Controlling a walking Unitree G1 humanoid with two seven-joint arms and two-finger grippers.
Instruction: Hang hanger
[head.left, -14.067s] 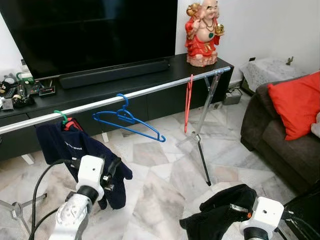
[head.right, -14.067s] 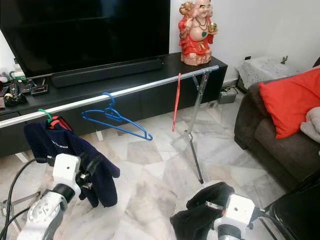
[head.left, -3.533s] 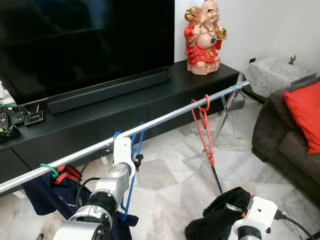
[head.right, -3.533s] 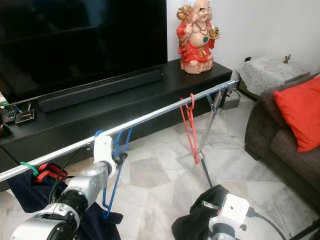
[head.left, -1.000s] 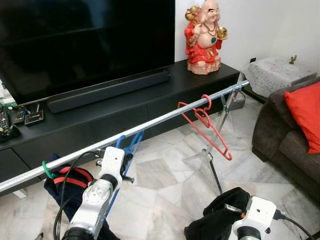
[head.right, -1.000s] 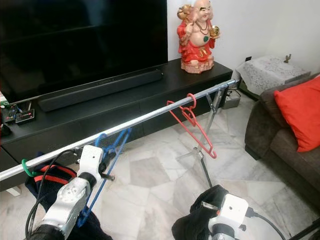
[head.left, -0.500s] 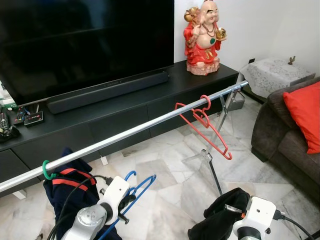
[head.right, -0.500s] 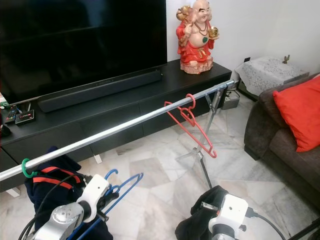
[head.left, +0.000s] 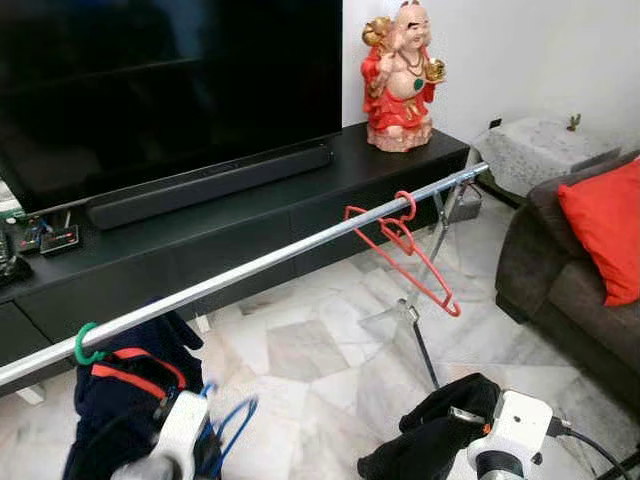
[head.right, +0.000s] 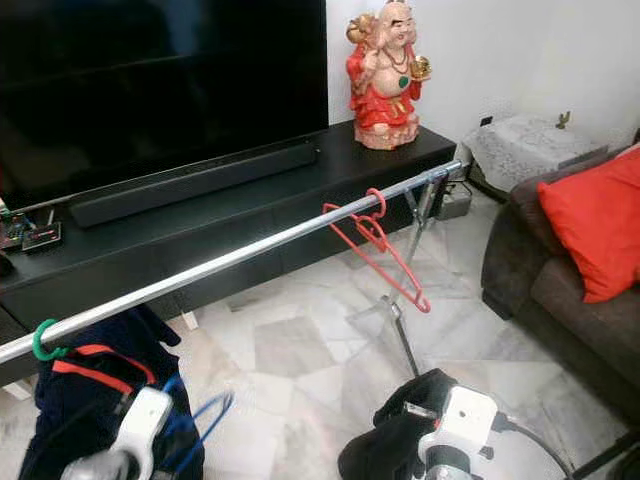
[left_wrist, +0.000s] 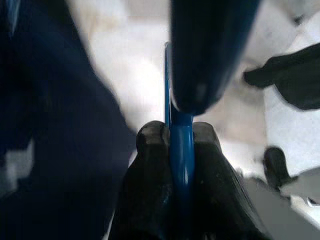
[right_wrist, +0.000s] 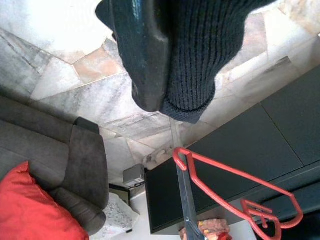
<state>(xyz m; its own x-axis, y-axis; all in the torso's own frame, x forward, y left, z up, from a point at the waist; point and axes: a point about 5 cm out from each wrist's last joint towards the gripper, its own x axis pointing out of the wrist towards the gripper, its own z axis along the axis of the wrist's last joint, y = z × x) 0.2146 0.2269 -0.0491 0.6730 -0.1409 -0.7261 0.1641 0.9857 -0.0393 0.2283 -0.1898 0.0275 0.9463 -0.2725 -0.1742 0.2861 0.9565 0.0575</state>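
Note:
A silver rail (head.left: 270, 265) runs across in front of me, from low left up to the right. A red hanger (head.left: 412, 252) hangs on it near the right end. At its left end a green hook (head.left: 82, 345) carries a navy garment (head.left: 125, 400). My left gripper (left_wrist: 178, 134) is shut on the blue hanger (left_wrist: 181, 150) and sits low at the bottom left (head.left: 205, 445), below the rail and beside the navy garment. The blue hanger (head.left: 235, 418) is blurred and off the rail. My right gripper (right_wrist: 165, 75) is low at the right, shut on a black knit garment (head.left: 435, 440).
A black TV console (head.left: 230, 215) with a soundbar (head.left: 210, 183) and a large TV (head.left: 160, 80) stands behind the rail. A red statue (head.left: 400, 70) sits on its right end. The rail's stand leg (head.left: 420, 345) reaches the marble floor. A dark sofa with a red cushion (head.left: 600, 225) is at the right.
My left gripper has dropped further down and left with the blue hanger, now well below the rail. The red hanger stays put, and my right arm is now still.

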